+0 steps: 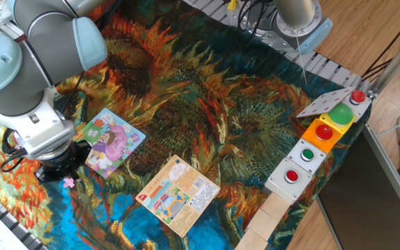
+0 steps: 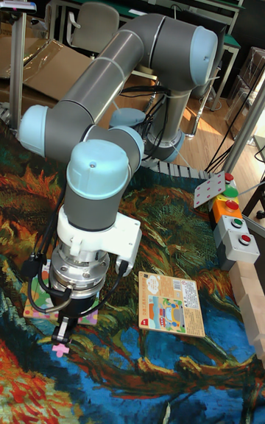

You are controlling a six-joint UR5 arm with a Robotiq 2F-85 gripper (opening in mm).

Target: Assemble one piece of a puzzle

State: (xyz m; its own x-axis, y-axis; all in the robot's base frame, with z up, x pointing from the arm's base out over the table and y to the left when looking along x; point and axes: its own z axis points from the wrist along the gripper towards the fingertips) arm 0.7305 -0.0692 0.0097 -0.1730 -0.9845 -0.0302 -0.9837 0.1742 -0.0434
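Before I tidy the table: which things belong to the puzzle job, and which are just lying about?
Job:
- the piece, on the cloth under the gripper
- the puzzle

Lying about:
- printed card
- button boxes
- wooden blocks
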